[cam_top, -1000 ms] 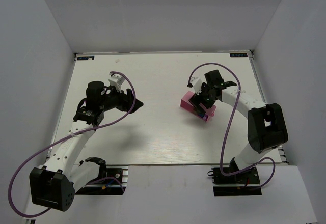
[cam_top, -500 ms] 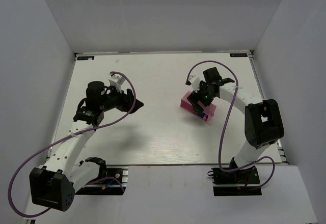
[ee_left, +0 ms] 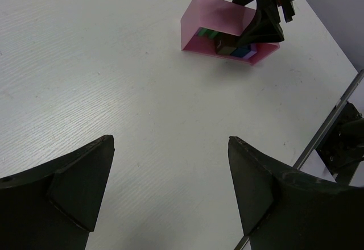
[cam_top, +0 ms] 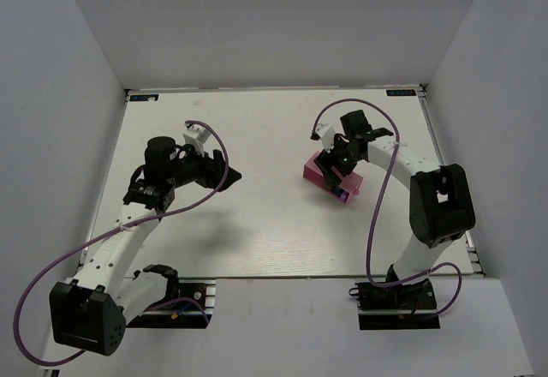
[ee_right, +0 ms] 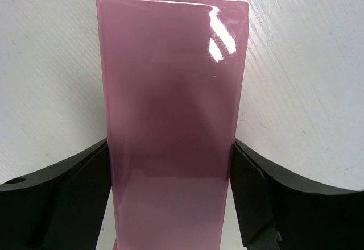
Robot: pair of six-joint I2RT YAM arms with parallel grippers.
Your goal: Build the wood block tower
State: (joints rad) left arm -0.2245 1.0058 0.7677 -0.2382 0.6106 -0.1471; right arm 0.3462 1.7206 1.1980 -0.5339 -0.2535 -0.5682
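Note:
The wood blocks (ee_left: 228, 48), green, dark and blue pieces, lie clustered inside a pink tray (ee_left: 211, 15) that stands tipped on its side. Whether they form a stacked tower I cannot tell. In the top view the tray (cam_top: 313, 171) sits right of centre with my right gripper (cam_top: 337, 164) over it. In the right wrist view the tray's glossy pink wall (ee_right: 170, 79) fills the gap, and my right gripper (ee_right: 170, 150) is shut on it, both fingers against its long sides. My left gripper (ee_left: 170, 139) hangs open over bare table, far from the tray.
The white table (cam_top: 257, 223) is boxed in by grey walls on three sides. A purple cable (cam_top: 377, 188) loops beside the right arm. The left arm (cam_top: 163, 176) stands over the table's left half.
The right gripper has shifted slightly toward the far side over the tray and its fingers have closed in on the tray's sides. The left arm has not moved.

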